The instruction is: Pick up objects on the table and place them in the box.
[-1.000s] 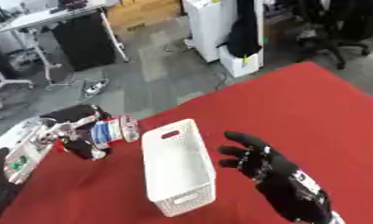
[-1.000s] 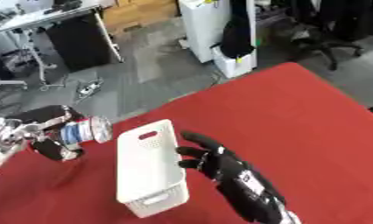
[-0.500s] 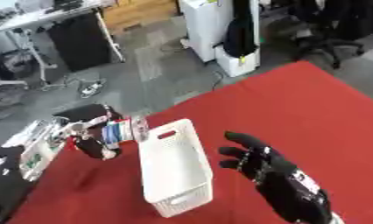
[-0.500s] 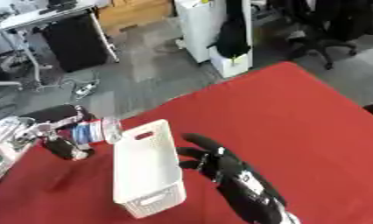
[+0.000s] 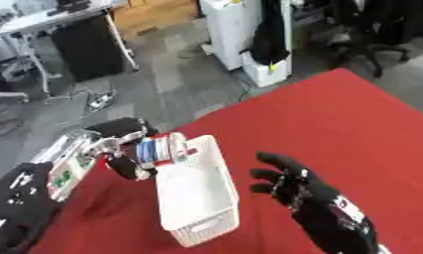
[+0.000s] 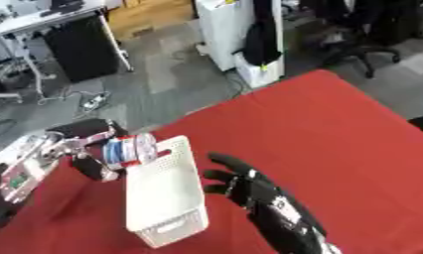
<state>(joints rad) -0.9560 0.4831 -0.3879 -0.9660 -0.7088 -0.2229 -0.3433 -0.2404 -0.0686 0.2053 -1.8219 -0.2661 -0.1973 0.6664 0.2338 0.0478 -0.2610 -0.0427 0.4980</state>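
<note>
Your left hand (image 5: 119, 161) has its fingers curled round a small bottle (image 5: 156, 150), blue-labelled with a red band near the end that points toward the box (image 5: 196, 198). The bottle lies on its side in the grip, its long axis running across toward the box, and that leading end sits right at the box's far left corner, at or just over the rim; you cannot tell from here whether it touches. The box is a white perforated basket on the red desk (image 5: 336, 124), its own long axis running away from you, so the bottle meets it crosswise. The open interior lies just to the right of the bottle and nearer to you. A short carry that way should bring it over the opening before you let go.

Your right hand (image 5: 289, 181) hovers to the right of the box, fingers spread and holding nothing. The right hand is the nearer one.
</note>
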